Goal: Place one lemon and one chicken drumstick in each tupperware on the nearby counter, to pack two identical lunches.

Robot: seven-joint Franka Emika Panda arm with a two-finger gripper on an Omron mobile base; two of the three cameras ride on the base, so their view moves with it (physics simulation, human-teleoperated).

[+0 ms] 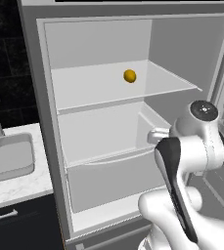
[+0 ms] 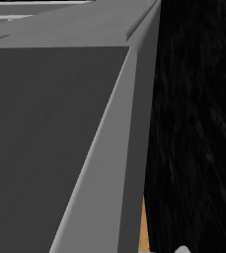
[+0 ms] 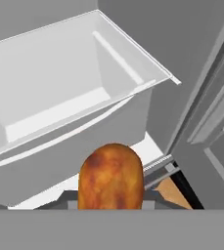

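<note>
Open grey refrigerator [image 1: 45,97] with the white robot arm [image 1: 191,146] drawn up at its lower right. In the hand view the orange-brown, mottled chicken drumstick [image 3: 111,177] stands directly before the camera, its bulbous end foremost; its long axis appears to run along the gripper, though the bone end and the finger tips are hidden behind it. The jaws are drawn nearly together, and since the drumstick sits where they meet, it is judged to be clamped between them. Beyond it lies the pale, open refrigerator drawer [image 3: 59,112], with the door frame [image 3: 206,117] close on the right of that view. The shallow grey rectangular tupperware [image 1: 11,156] rests on the white marble-look counter [image 1: 20,188], well to the arm's left and outside the refrigerator, so the coming carry must run leftward past the refrigerator's left wall, the edge most likely to obstruct. The tray shows open room within. One small, round, bright yellow lemon [image 1: 129,75] rests on the upper shelf [image 1: 99,85], well apart from the hand.
</note>
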